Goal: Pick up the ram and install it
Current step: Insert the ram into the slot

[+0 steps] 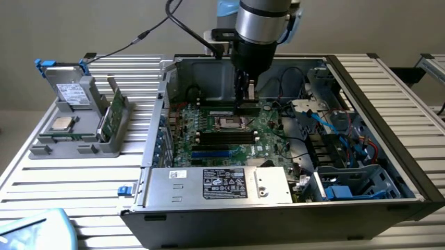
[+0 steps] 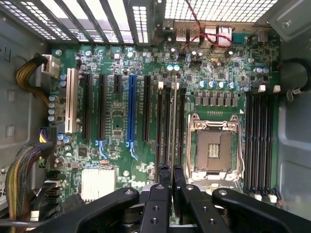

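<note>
Gripper [image 2: 171, 171] clamped on upper edge of ram [image 2: 174, 116] over memory slots [image 2: 166, 126]; judged light, stiff, brittle, safest held by edges.

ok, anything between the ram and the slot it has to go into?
Nothing visible. The ram sits edge-on in the shut jaws, in line with the bank of memory slots beside the empty CPU socket. No cable or card crosses that bank; the wire bundles lie at the case edge.
</note>
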`<state>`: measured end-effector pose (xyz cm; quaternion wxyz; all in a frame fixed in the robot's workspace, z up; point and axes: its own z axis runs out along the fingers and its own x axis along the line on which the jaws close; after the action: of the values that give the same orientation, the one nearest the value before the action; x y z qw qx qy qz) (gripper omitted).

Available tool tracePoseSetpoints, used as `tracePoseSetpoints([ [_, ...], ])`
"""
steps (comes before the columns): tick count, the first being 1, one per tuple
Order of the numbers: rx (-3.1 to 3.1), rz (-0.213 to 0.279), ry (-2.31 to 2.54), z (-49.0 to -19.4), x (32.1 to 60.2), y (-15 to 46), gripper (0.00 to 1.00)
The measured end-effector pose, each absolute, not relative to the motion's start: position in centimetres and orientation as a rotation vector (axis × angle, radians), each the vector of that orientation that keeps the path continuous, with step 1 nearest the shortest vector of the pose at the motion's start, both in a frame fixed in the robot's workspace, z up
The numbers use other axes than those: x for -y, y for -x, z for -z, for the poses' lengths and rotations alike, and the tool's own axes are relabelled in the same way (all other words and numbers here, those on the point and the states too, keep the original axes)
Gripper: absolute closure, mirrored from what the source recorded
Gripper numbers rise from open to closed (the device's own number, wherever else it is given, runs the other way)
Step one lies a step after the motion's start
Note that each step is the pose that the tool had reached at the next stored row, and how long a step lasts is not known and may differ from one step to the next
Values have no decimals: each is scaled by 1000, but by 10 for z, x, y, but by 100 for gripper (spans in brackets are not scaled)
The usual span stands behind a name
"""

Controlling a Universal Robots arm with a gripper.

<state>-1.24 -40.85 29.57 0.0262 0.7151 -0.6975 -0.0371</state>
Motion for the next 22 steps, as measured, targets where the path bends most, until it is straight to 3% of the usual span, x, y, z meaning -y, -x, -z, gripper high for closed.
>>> tracePoseSetpoints([
  [22, 2124, 113, -2238, -256, 408, 16, 86],
])
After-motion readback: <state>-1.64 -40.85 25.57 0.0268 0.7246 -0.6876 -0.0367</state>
